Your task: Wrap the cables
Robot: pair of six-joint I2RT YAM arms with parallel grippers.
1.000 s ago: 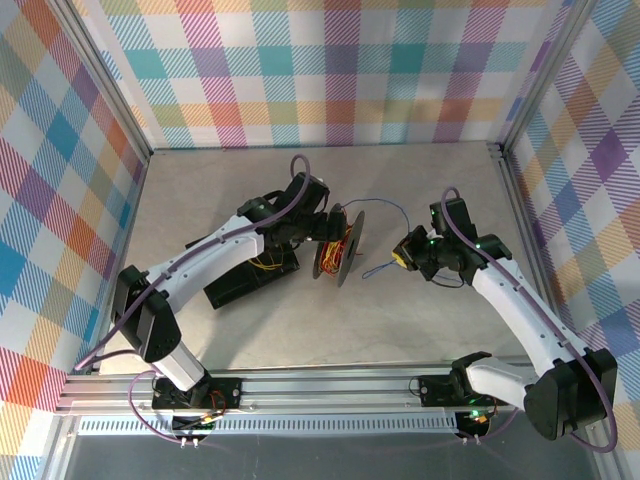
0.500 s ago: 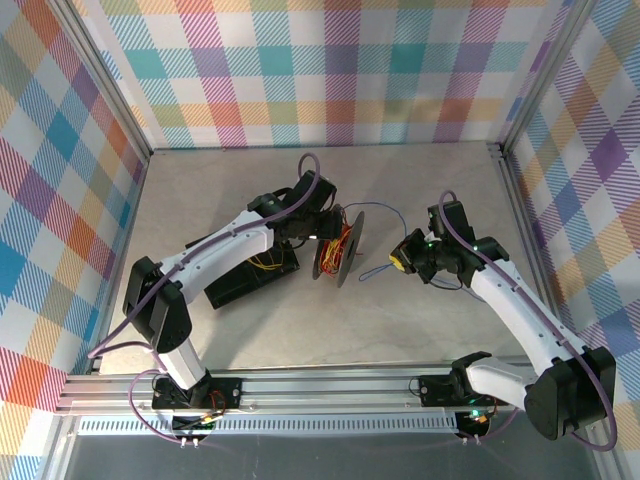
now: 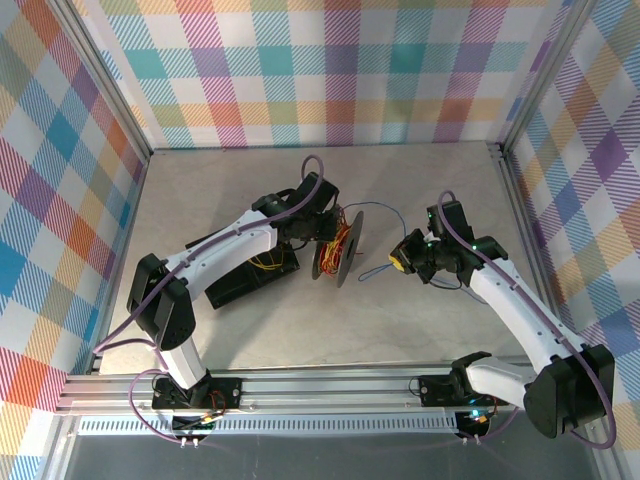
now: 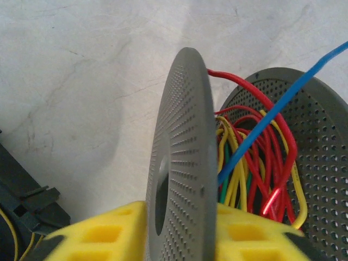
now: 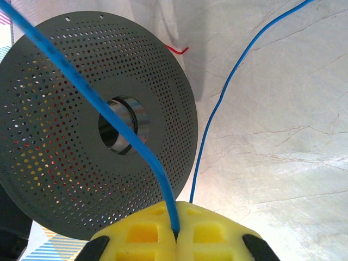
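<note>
A grey spool (image 3: 338,245) of two perforated discs stands on edge mid-table, with red, yellow and green cables (image 4: 255,163) wound between the discs. My left gripper (image 3: 322,228) is closing on the spool's near disc (image 4: 182,141), which stands between the yellow pads (image 4: 103,234). A blue cable (image 3: 385,207) arcs from the spool to my right gripper (image 3: 400,256). That gripper (image 5: 176,234) is shut on the blue cable (image 5: 125,125) just in front of the spool's outer disc (image 5: 65,141). A loose blue strand (image 5: 217,109) trails on the table beside it.
A black holder (image 3: 250,280) with thin yellow wires lies under the left arm, left of the spool; its corner (image 4: 27,201) appears in the left wrist view. A red cable end (image 5: 179,50) sticks out past the disc. Metal frame posts and checkered walls enclose the table.
My left gripper has been closing from wide open onto the spool's near disc, and its arm shifted slightly. My right gripper drew a little left with the blue cable, then held still.
</note>
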